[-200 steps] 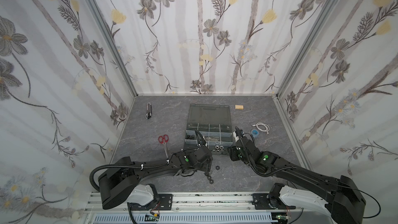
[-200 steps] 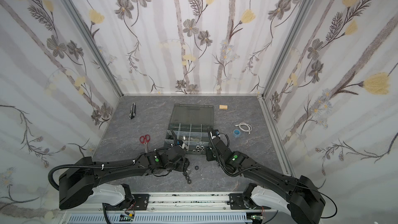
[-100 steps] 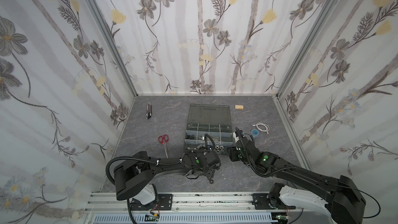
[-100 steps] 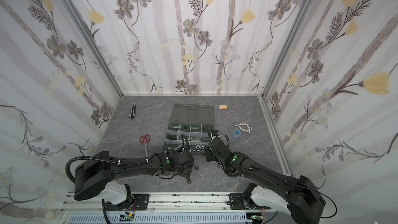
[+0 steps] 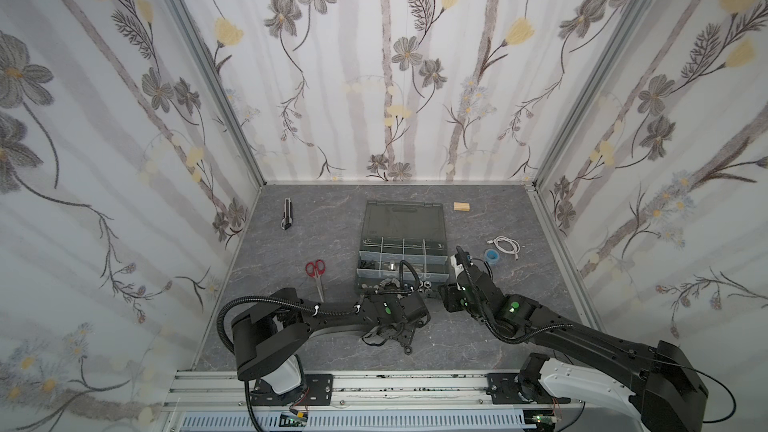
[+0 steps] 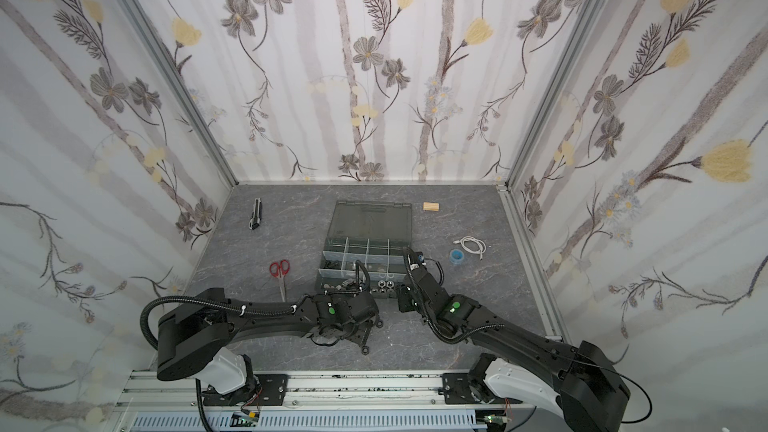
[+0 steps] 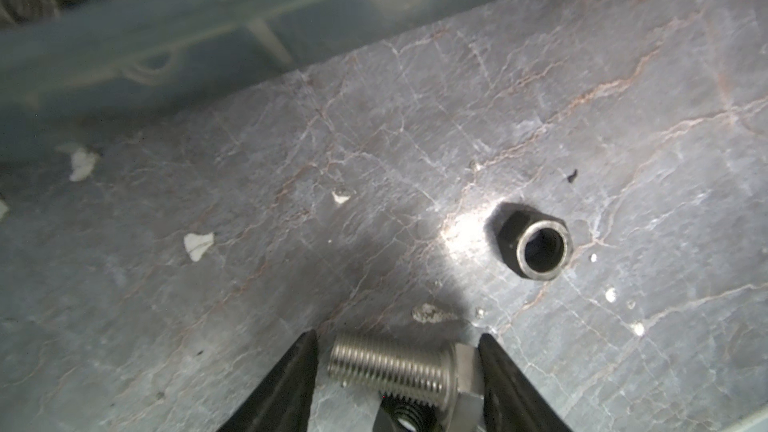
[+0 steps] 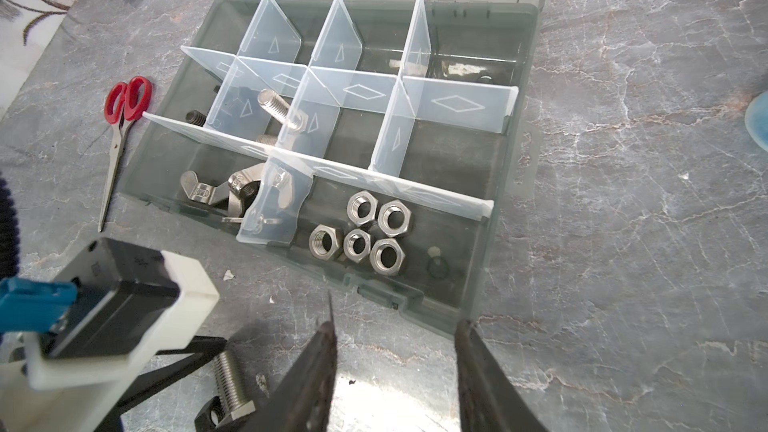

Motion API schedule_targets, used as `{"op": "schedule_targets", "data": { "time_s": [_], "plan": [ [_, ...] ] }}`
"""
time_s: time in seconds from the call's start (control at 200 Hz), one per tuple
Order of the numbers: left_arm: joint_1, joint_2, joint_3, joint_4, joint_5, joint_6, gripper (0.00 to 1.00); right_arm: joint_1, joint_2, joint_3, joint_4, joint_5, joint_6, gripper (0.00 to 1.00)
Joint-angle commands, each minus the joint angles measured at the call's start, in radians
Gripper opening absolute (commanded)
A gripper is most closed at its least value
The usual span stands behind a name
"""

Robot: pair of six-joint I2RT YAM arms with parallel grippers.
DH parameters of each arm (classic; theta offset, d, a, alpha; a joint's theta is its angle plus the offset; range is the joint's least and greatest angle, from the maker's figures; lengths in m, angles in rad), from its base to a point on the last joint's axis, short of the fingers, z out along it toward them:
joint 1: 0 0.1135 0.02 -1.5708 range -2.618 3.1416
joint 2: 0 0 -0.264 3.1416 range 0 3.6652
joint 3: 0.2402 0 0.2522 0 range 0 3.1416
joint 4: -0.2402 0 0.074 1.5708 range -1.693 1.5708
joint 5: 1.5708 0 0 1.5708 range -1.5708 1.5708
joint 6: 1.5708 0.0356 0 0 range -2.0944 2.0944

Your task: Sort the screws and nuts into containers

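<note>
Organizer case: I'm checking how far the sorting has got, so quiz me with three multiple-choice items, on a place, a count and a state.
1. Where do the silver hex nuts lie?
A) beside the scissors
B) in a front compartment of the case
C) on the wooden block

2. How many are they?
A) two
B) eight
C) five

3. The lid is:
A) laid open
B) shut
C) missing

Answers:
1 B, they sit just behind the case's front wall in the right wrist view.
2 C, five can be counted there.
3 A, it lies flat behind the compartments in both top views.
</note>
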Motion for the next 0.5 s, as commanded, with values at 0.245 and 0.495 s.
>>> {"op": "schedule_targets", "data": {
  "time_s": [0.245,0.495],
  "plan": [
    [-0.003,0.011,0.003,-0.014,-0.005,0.005,0.48,0.0,-0.008,-0.008,0.025,0.011,0.013,0.47],
    [0.038,-0.026,0.057,-0.014,-0.035,0.008,0.48,0.0,-0.025,-0.011,0.014,0.019,0.016,0.47]
  ]
}}
